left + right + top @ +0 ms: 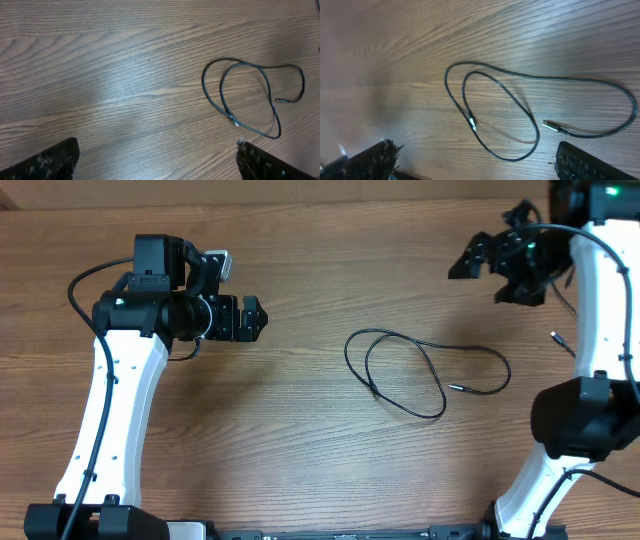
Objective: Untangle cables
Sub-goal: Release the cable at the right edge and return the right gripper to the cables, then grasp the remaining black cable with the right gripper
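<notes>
A thin black cable is lying flat on the wooden table, a bit to the right of the middle. It is bending into one big loose loop with a smaller loop inside it, and the cord is crossing over itself near the top left of the loops. Its two ends are showing little silver tips. One silver tip is sitting inside the loops, low on the left. The other silver tip is lying just to the right of the small loop, inside the long part that is curving back around.

Nothing is touching this cable.

Another small silver-tipped cable end is poking out beside the right arm. The rest of that cord is hiding behind the arm, so I cannot tell where it is going.

The left gripper is hanging over bare wood, well to the left of the cable. Its jaws are standing wide apart and holding nothing.

The right gripper is hanging near the far right corner, above and to the right of the cable. Its jaws are standing wide apart too, with nothing between them.
</notes>
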Motion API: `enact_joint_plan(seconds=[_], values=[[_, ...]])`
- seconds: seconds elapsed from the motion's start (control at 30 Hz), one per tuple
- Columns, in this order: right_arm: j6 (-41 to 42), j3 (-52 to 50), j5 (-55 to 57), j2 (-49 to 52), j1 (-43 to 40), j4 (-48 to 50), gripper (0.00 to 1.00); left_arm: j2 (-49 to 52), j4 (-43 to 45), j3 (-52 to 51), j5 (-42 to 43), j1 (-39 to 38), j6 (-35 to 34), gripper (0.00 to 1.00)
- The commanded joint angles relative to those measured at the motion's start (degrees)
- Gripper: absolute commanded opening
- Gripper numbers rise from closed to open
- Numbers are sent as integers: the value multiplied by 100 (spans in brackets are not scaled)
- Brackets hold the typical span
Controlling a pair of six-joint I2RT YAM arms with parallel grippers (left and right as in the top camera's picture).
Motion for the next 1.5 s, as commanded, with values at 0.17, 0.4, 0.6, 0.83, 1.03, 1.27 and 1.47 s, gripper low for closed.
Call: enact_joint_plan(seconds=[0.17,0.4,0.6,0.83,1.03,1.27,1.47], values=[[199,-1392,1143,-599,970,4,100,0,4,44,4,-37,66,100],[160,-2900,1429,-1099,1528,232,100,0,4,44,4,-37,66,100],[-256,-3390,1427,-1097,1974,415,100,0,4,44,4,-37,68,100],[-463,-4308,1226,-1097,2457,1427,100,0,4,44,4,-37,66,100],[-466,-5178,1102,-1097,2601,2371,100,0,4,44,4,-37,68,100],[-675,-5858,793,-1097,2601,2824,99,0,7,44,4,-37,66,100],[-745,-5932,516,-1097,2601,2898,49,0,4,44,2,-37,66,100]])
